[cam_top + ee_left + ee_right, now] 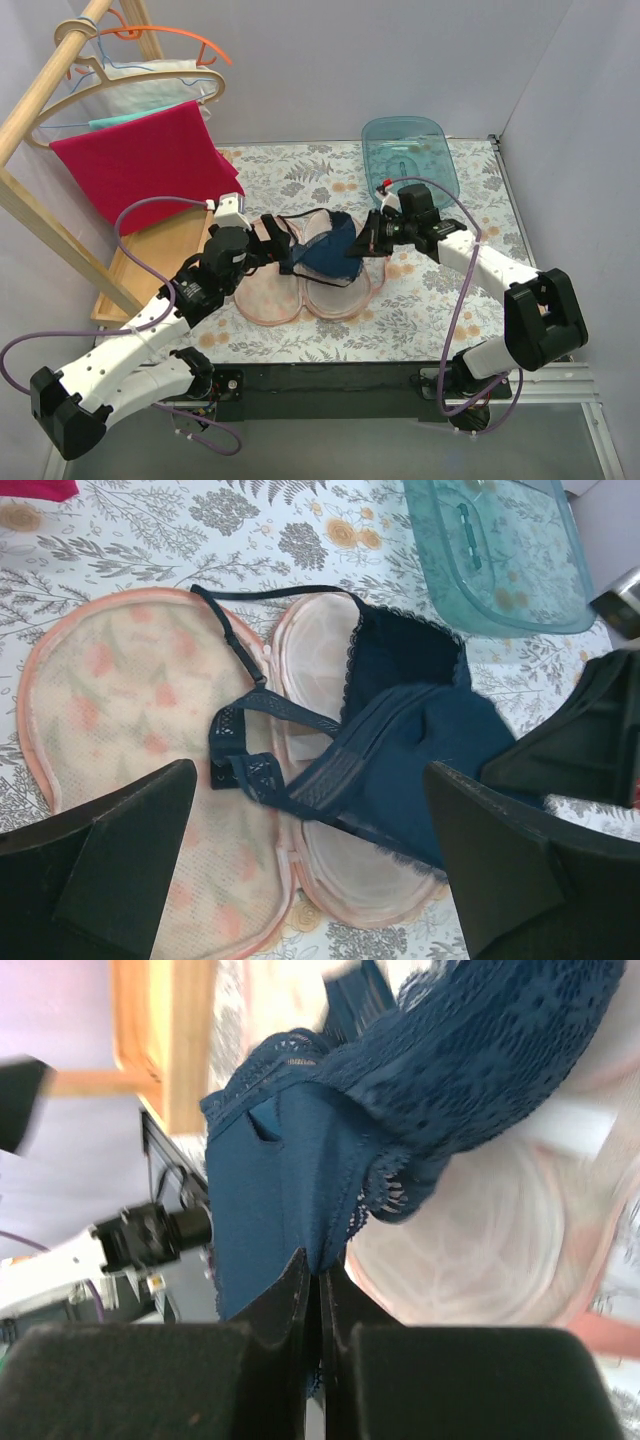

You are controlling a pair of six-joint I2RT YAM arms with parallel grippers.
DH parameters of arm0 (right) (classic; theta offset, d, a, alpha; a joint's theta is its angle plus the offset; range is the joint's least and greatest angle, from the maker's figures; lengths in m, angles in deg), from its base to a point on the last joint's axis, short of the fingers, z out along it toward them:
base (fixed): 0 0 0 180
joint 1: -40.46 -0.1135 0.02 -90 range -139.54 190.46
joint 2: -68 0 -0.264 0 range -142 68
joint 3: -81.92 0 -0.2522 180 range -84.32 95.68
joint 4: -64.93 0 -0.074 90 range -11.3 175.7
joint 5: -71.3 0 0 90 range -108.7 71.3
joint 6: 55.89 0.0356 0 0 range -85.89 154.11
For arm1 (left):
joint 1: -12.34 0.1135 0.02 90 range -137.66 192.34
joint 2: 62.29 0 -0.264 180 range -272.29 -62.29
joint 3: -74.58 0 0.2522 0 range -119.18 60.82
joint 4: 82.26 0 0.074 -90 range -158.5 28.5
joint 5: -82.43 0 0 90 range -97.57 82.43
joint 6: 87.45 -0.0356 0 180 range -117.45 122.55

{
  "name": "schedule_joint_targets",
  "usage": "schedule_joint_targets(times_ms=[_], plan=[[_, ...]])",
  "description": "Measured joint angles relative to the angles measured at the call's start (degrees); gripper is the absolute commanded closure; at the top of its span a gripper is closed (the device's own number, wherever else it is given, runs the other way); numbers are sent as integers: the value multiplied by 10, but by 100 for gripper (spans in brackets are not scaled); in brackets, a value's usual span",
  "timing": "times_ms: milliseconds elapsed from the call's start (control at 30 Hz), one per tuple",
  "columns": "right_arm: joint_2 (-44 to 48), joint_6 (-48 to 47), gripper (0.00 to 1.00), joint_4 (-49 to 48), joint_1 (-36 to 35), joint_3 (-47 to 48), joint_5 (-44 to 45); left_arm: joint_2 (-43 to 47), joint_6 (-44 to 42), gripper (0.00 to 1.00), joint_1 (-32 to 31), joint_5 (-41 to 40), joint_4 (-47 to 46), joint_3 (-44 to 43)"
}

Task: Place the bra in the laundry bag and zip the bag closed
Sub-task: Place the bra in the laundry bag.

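The peach-pink laundry bag (270,295) lies open on the floral table, both halves spread flat; it also shows in the left wrist view (110,710). The navy bra (325,250) lies across the bag's right half, its band and straps reaching left (400,730). My right gripper (360,243) is shut on the bra's right edge (300,1190), fabric pinched between the closed fingers. My left gripper (275,245) is open and empty above the bag's left half, its fingers (110,870) wide apart either side of the bra's band.
A translucent teal tub (410,150) stands at the back right of the table. A wooden rack (60,90) with hangers and a red towel (145,165) stands at the left, its wooden base beside the bag.
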Motion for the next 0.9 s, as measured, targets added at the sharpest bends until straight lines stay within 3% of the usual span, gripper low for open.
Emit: schedule_joint_targets(times_ms=[300, 533, 733, 800, 900], plan=[[6, 1, 82, 106, -50, -23, 9, -79, 32, 2, 1, 45, 85, -122], [-11, 16, 82, 242, -92, 47, 17, -162, 84, 2, 2, 97, 185, -256], [-60, 13, 79, 262, -136, 65, 25, -171, 80, 2, 3, 120, 217, -283], [-71, 8, 73, 259, -156, 47, 53, -173, 71, 2, 3, 119, 217, -269], [-68, 1, 50, 259, -175, 3, 97, -165, 59, 2, 3, 118, 210, -223]])
